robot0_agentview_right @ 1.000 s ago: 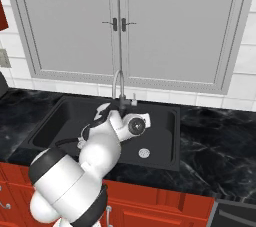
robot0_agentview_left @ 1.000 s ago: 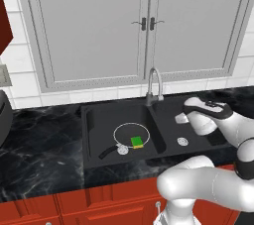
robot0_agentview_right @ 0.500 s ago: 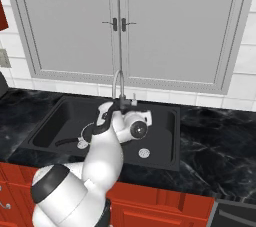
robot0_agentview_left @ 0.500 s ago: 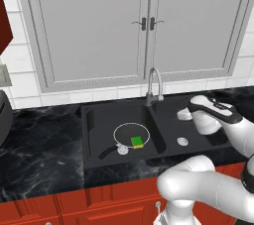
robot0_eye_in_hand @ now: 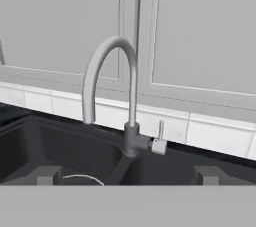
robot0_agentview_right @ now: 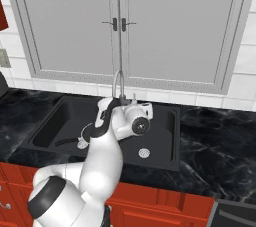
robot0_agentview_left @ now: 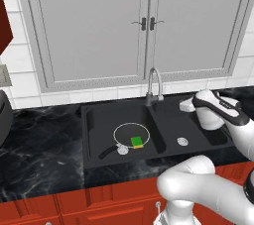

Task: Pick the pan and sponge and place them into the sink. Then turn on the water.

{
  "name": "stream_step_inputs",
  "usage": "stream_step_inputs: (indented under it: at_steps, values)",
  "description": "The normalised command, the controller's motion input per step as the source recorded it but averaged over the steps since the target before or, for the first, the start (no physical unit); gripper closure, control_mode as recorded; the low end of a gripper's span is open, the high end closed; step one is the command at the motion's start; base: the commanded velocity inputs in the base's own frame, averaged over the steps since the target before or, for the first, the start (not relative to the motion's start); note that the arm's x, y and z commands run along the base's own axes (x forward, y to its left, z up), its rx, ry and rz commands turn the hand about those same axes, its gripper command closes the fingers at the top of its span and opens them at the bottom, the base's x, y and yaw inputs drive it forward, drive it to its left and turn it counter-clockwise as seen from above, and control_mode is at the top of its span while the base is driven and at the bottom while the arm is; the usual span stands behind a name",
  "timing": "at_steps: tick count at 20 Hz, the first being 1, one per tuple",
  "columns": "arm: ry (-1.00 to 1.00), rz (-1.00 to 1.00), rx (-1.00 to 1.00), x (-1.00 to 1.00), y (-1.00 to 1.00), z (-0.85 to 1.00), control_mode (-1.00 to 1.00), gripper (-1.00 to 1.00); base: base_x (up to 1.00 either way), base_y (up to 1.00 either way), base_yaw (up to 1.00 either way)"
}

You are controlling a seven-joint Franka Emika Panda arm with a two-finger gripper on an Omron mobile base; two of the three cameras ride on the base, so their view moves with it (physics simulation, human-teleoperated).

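Currently the pan (robot0_agentview_left: 131, 134) lies in the left basin of the sink (robot0_agentview_left: 94, 120), handle pointing toward the front-left corner. The sponge (robot0_agentview_left: 137, 142) rests inside the pan, near its front-right rim. The gripper (robot0_eye_in_hand: 127, 173) hovers over the right basin, aimed at the faucet (robot0_eye_in_hand: 112, 91); fingertips (robot0_eye_in_hand: 48, 174) are set wide apart w/ nothing between them. In the hand view the faucet neck arcs to the left, and a small lever (robot0_eye_in_hand: 160, 132) stands upright at the right side of its base. No water at the spout. Cabinet doors (robot0_agentview_left: 144, 23) behind are closed.
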Motion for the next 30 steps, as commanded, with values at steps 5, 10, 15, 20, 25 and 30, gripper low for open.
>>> stream_step_inputs:
  at_steps: [5,10,15,20,25,30]
  values:
    - [0.0,0.04,0.02,0.03,0.0,0.07,-1.0,-1.0,0.0,0.0,0.0]
    - [0.0,0.05,0.0,0.1,0.0,0.0,-1.0,-1.0,0.0,0.0,0.0]
    - [0.0,0.05,0.0,0.15,0.0,0.0,-1.0,-1.0,0.0,0.0,0.0]
    - [0.0,0.04,0.0,0.1,0.01,0.0,-1.0,-1.0,0.0,0.0,0.0]
    - [0.0,0.01,0.0,0.03,0.12,0.0,-1.0,-1.0,0.0,0.0,0.0]
    - [0.0,0.0,0.0,0.0,0.25,0.0,-1.0,-1.0,0.0,0.0,0.0]
